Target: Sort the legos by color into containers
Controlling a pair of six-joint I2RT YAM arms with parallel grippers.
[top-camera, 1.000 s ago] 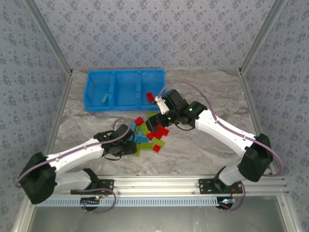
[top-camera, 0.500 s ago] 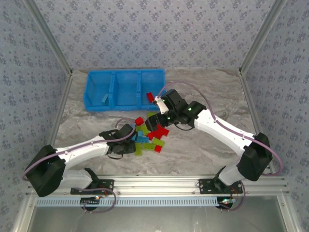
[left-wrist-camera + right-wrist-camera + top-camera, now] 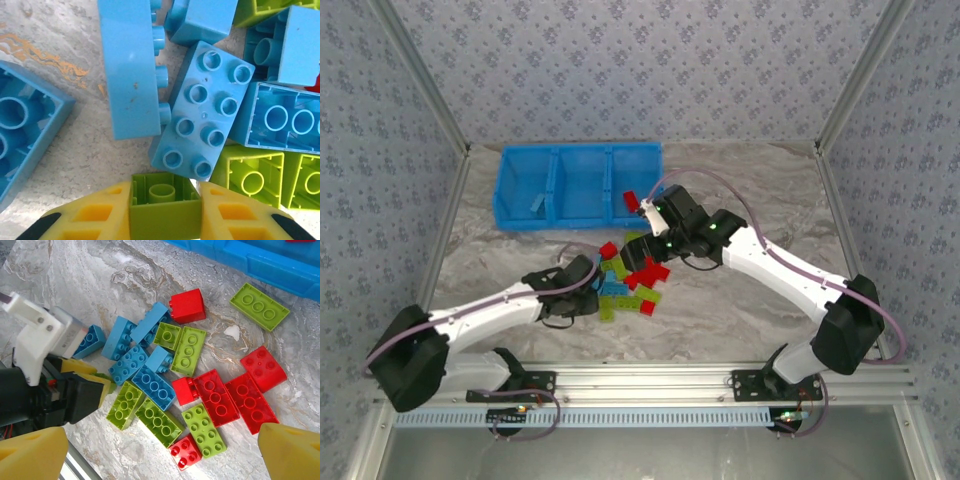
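The legos lie in a loose pile of red, lime green and light blue bricks mid-table, seen close in the right wrist view. My left gripper sits at the pile's left edge. Its yellow fingers press both sides of a small lime green lego lying open side up. My right gripper hangs open above the pile with nothing between its fingers. The containers, three joined blue bins, stand behind the pile.
A light blue brick lies in the left bin and a red one in the right bin. Light blue bricks crowd just ahead of the held brick. Patterned walls and metal frame posts border the marble table.
My left gripper has slid a little further into the pile's left edge and its fingers have come together on the lime green lego. The right arm has stayed still.
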